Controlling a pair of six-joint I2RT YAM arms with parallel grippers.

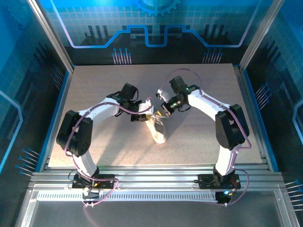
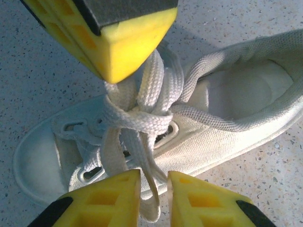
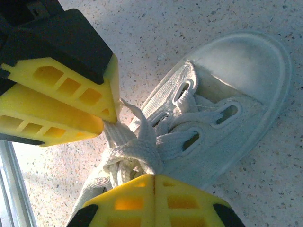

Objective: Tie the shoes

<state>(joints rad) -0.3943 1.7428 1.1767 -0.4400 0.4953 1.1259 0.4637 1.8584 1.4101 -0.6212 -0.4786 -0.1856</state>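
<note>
While only the right end effector [image 3: 155,179] is pinching the laces [image 2: 142,118], uneven pulling is risking trouble — dragging the sneaker [image 2: 236,127] or freeing a strand.

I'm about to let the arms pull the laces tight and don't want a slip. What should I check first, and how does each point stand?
1. right gripper shut on the laces above the knot: ok.
2. left gripper clamping its strand: not yet; the strand sits in a narrow gap between the jaws.
3. knot wrapped over the eyelets: ok.
4. sneaker sole-down on the table: ok.
5. Grippers apart from each other: ok.
</note>
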